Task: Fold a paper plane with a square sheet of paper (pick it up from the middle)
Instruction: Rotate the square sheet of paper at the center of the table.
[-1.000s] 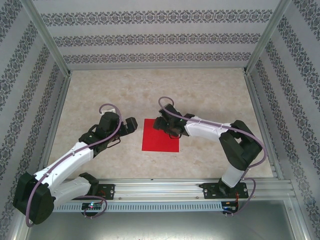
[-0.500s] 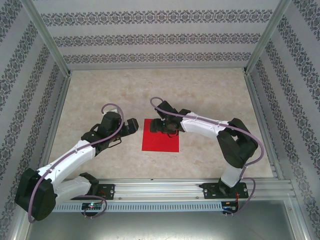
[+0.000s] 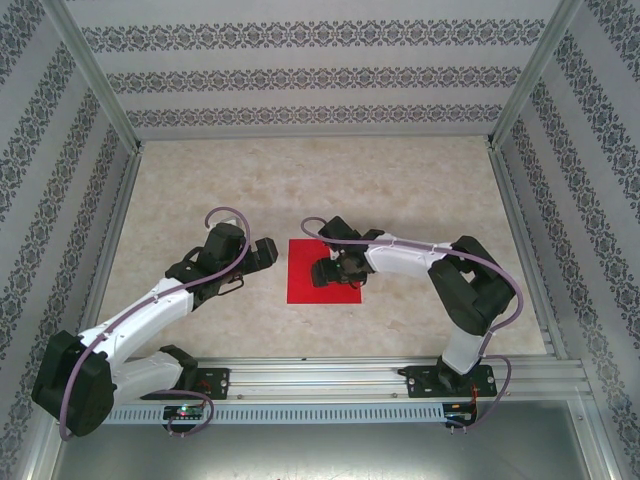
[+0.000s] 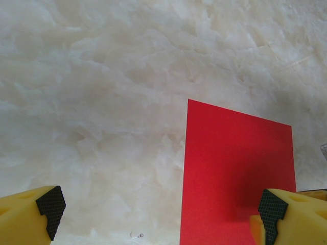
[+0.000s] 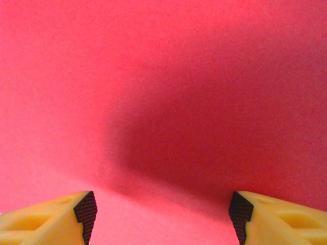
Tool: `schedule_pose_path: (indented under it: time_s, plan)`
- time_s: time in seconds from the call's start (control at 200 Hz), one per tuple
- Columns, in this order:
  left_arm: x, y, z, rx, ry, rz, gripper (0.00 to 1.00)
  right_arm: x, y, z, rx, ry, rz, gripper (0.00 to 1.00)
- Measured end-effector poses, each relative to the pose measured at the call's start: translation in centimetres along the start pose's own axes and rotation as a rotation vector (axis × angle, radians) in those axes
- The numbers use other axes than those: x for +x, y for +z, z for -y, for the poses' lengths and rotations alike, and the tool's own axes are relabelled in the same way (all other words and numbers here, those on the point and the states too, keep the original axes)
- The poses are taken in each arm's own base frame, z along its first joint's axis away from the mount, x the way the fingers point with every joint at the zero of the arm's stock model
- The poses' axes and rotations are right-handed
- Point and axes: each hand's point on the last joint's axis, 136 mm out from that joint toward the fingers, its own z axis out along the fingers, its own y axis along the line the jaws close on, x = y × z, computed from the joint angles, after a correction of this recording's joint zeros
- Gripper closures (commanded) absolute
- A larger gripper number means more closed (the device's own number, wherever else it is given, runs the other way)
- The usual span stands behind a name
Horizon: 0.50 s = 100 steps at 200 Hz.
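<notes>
Since a second ago, the right pincer [image 3: 335, 270] has swung from the far edge of the paper [image 3: 308, 288] to over its middle. From above, the left pincer [image 3: 268, 252] sits just off the paper's left edge.

Left wrist: fingers spread wide, paper ahead, toward the right finger.

Right wrist: fingers spread, nothing pinched, paper directly beneath and ahead.

Beige marbled tabletop [image 3: 400, 190]; patterned walls [image 3: 300, 80] around; aluminium rail [image 3: 330, 375] at near edge.
</notes>
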Motion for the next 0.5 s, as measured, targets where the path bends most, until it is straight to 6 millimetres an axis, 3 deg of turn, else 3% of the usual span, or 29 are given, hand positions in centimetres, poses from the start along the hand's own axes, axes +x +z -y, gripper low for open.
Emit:
schedule_pose_path:
  time_s: [0.23,0.305,0.37,0.5]
  plan:
    - [-0.4,-0.2,0.3,0.007,0.0,0.008,0.0,-0.4,-0.7,0.6,-0.009,-0.027,-0.018,0.23]
    - [-0.8,-0.3,0.7,0.014,-0.001,0.016,0.0,-1.1,-1.4,0.2,-0.006,-0.03,-0.005,0.13]
    - [-1.0,-0.4,0.8,0.018,-0.001,0.021,0.0,-2.0,-2.6,-0.1,0.001,-0.032,0.034,0.03]
    - [-1.3,-0.5,0.8,0.013,0.006,0.031,0.0,-4.5,-7.0,-0.6,0.033,-0.023,0.192,0.02]
